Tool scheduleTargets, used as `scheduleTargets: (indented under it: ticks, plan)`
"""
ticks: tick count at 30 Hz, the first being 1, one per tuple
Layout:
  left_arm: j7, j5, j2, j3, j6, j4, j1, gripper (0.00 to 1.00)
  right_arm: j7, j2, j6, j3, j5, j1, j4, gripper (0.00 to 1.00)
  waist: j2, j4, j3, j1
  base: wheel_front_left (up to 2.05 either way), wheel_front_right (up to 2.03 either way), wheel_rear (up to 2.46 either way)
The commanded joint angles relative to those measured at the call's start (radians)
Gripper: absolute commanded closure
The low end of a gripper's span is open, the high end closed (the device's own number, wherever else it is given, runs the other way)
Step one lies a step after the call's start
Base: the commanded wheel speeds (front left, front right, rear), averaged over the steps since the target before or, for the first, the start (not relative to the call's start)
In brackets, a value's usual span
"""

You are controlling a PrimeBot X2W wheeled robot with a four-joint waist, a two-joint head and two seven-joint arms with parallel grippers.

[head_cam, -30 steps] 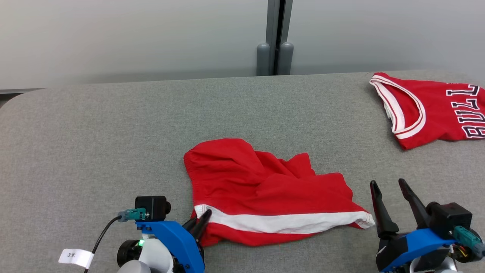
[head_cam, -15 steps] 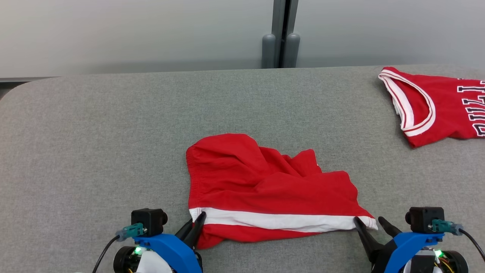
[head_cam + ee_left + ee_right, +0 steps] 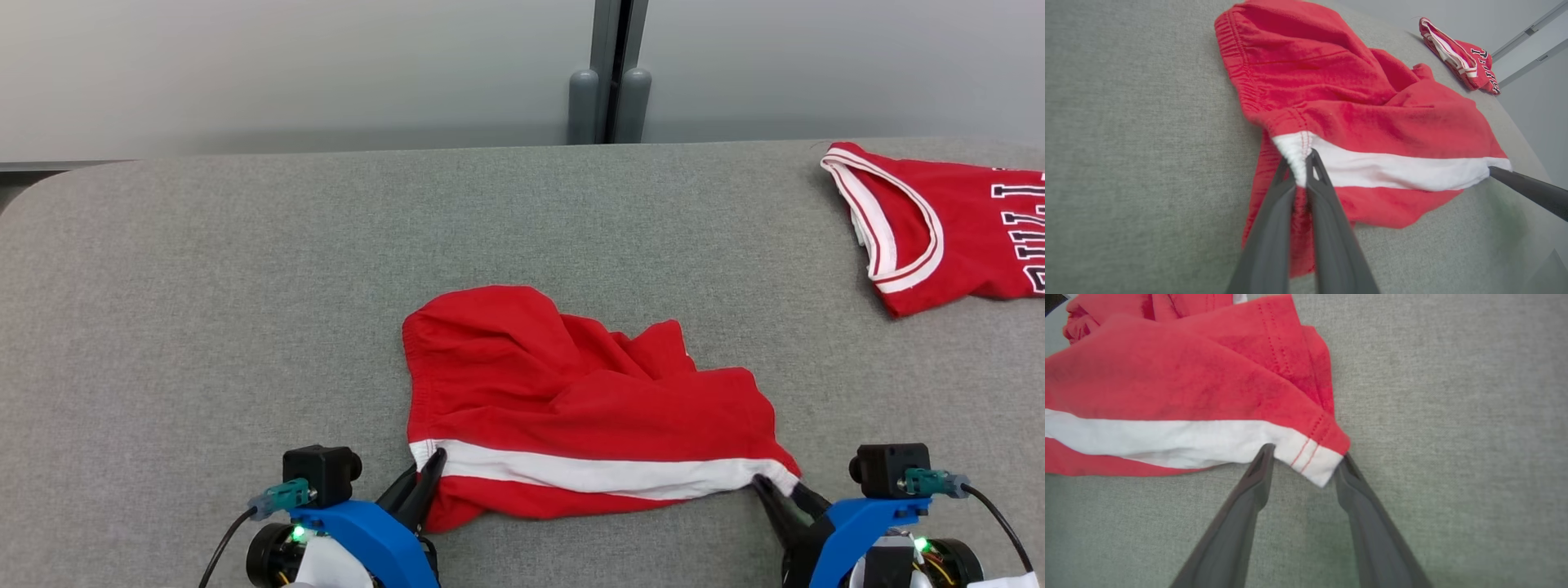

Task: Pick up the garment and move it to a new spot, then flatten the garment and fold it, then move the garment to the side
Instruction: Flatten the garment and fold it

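I moved right gripper (image 3: 1306,455) in: fingers apart astride red shorts (image 3: 571,392) hem at table (image 3: 204,327) front edge; left gripper (image 3: 1299,159) clamped waistband.

The left gripper (image 3: 437,459) and right gripper (image 3: 777,488) each have two long, dark grey, tapering fingers (image 3: 1274,228) on a bright blue bracket (image 3: 367,531). A black boxy camera (image 3: 318,469) tops each bracket, with a teal plug (image 3: 282,496) and a thin black cable (image 3: 224,543). Small green lights (image 3: 295,535) glow beneath.
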Motion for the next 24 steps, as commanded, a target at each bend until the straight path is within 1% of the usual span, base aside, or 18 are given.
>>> scheduleTargets:
  ticks: [1, 3, 7, 11, 14, 17, 20, 24]
  plan:
    - [-0.01, 0.004, 0.005, 0.003, -0.005, -0.001, -0.011, 1.0, -0.01, -0.002, 0.001, 0.004, 0.005, -0.016, -0.003, 1.0, 0.0, -0.001, 0.0, -0.0001, 0.0, 0.0, 0.0]
    - [-0.018, 0.002, 0.005, 0.005, -0.006, -0.004, -0.012, 1.0, -0.029, -0.002, 0.0, 0.0, 0.005, -0.019, -0.009, 1.0, 0.0, -0.002, -0.001, -0.0001, 0.0, 0.0, 0.0]
    - [-0.067, 0.004, 0.006, 0.017, -0.014, -0.024, -0.019, 1.0, -0.092, -0.001, 0.001, 0.003, -0.005, -0.03, -0.053, 1.0, 0.0, -0.004, -0.004, -0.0001, 0.0, 0.0, 0.0]
    - [-0.118, -0.015, 0.014, 0.038, -0.025, -0.084, -0.019, 1.0, -0.127, -0.002, 0.0, -0.007, -0.031, -0.038, -0.143, 1.0, 0.0, -0.007, -0.01, -0.0001, 0.0, 0.0, 0.0]
    - [-0.131, -0.035, 0.032, 0.049, -0.034, -0.16, -0.023, 1.0, -0.109, -0.002, 0.001, -0.02, -0.066, -0.031, -0.235, 1.0, 0.0, -0.006, -0.018, -0.0001, 0.0, 0.0, 0.0]
    - [-0.114, -0.055, 0.064, 0.06, -0.044, -0.259, -0.038, 1.0, -0.07, -0.001, 0.0, -0.025, -0.108, -0.031, -0.345, 1.0, 0.0, -0.006, -0.023, -0.0001, 0.0, 0.0, 0.0]
    - [-0.075, -0.099, 0.098, 0.076, -0.048, -0.371, -0.069, 1.0, -0.022, -0.004, 0.001, -0.019, -0.149, -0.057, -0.458, 1.0, 0.0, -0.005, -0.022, -0.0001, 0.0, 0.0, 0.0]
    - [0.029, -0.205, 0.136, 0.098, -0.052, -0.511, -0.145, 1.0, 0.046, -0.054, 0.001, 0.004, -0.167, -0.136, -0.585, 1.0, 0.0, -0.009, 0.0, -0.0001, 0.0, 0.0, 0.0]
